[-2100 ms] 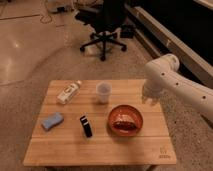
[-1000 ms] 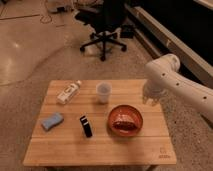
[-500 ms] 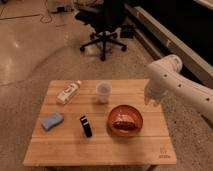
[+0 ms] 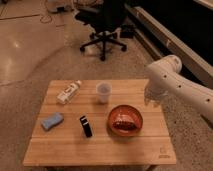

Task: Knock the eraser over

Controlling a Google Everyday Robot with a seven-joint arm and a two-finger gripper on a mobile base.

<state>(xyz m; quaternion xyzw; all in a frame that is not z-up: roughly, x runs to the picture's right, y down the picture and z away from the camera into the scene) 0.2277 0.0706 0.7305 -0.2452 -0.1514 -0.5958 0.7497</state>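
The eraser point(image 4: 85, 126) is a small black block with a pale stripe near its top. It stands upright near the middle front of the wooden table point(image 4: 145, 150). My white arm reaches in from the right over the table's right rear edge. Its gripper point(image 4: 151, 98) hangs partly open at the arm's lower end, mostly hidden behind the arm. It is well to the right of and behind the eraser, not touching it, and holds nothing that I can see.
A translucent cup point(image 4: 103, 92) stands behind the eraser. A red bowl point(image 4: 125, 120) sits between the eraser and the gripper. A white bottle point(image 4: 69, 92) lies at the back left, a light-blue sponge point(image 4: 52, 121) at the left. An office chair point(image 4: 104, 30) stands beyond the table.
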